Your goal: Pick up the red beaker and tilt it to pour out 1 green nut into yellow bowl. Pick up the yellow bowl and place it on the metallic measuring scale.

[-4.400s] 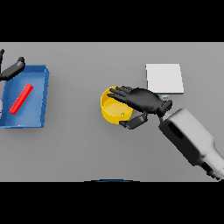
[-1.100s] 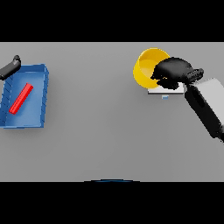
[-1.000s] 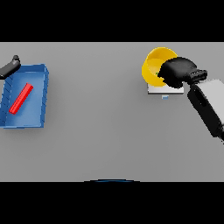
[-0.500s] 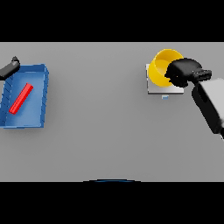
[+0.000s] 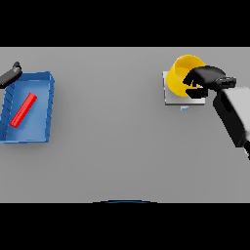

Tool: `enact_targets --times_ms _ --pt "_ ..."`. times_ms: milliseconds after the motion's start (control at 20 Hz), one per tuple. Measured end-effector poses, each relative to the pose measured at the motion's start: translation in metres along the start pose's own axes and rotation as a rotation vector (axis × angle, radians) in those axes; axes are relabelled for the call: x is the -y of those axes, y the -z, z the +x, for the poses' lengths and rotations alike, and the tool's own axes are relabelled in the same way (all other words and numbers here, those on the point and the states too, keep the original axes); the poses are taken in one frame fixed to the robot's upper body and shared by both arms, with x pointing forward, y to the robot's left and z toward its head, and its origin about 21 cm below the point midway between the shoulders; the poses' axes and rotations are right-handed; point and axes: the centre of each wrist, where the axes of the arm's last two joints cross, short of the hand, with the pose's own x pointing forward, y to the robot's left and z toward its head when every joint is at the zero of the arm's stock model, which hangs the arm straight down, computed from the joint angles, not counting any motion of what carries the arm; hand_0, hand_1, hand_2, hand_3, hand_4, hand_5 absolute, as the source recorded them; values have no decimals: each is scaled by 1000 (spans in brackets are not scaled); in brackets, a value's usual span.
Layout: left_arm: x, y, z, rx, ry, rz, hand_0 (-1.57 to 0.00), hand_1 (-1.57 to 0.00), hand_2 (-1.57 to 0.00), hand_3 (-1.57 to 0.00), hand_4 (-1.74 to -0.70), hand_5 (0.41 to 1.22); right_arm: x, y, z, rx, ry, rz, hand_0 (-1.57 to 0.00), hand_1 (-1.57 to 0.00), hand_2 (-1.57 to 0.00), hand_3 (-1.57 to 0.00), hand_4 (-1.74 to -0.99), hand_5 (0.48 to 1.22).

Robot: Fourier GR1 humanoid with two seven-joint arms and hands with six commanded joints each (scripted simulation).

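Note:
The yellow bowl [image 5: 181, 72] is over the pale square measuring scale [image 5: 172, 96] at the right of the table, tipped so its inside faces me. My right hand [image 5: 204, 79] is curled round the bowl's right rim, its arm coming in from the right. The red beaker [image 5: 23, 110] lies on its side in the blue tray [image 5: 45, 105] at the far left. My left hand [image 5: 10, 75] shows at the left edge, just above the tray's back corner, touching nothing. No green nut can be seen.
A small pale blue mark [image 5: 184, 108] sits on the table just in front of the scale. Grey tabletop stretches between the blue tray and the scale.
My right hand has carried the bowl a little to the right, further over the scale, and the bowl stays tilted. The left hand and the tray have not moved.

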Motion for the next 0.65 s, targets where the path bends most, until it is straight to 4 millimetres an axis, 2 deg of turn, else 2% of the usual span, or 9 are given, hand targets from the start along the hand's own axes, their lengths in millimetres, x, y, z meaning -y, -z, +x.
enact_targets --times_ms 150,250,400,650 --pt "0 -1 -1 3 7 7 1 1 1 1 -852 766 -2 -1 -2 5 20 15 -465 -349 -395 -608 -1514 881" --pt "0 1 1 5 5 4 1 1 1 1 -853 772 -2 -1 -5 -10 15 23 -297 -223 -297 -509 -1487 848" --pt "1 -3 3 18 -3 6 1 1 1 1 -856 772 -5 -1 -7 -14 -7 44 -152 -114 -182 -397 -1452 818" --pt "3 -4 4 6 2 9 1 1 1 1 -851 768 -4 -2 -8 -1 -31 51 -49 -37 -59 -263 -1414 796"
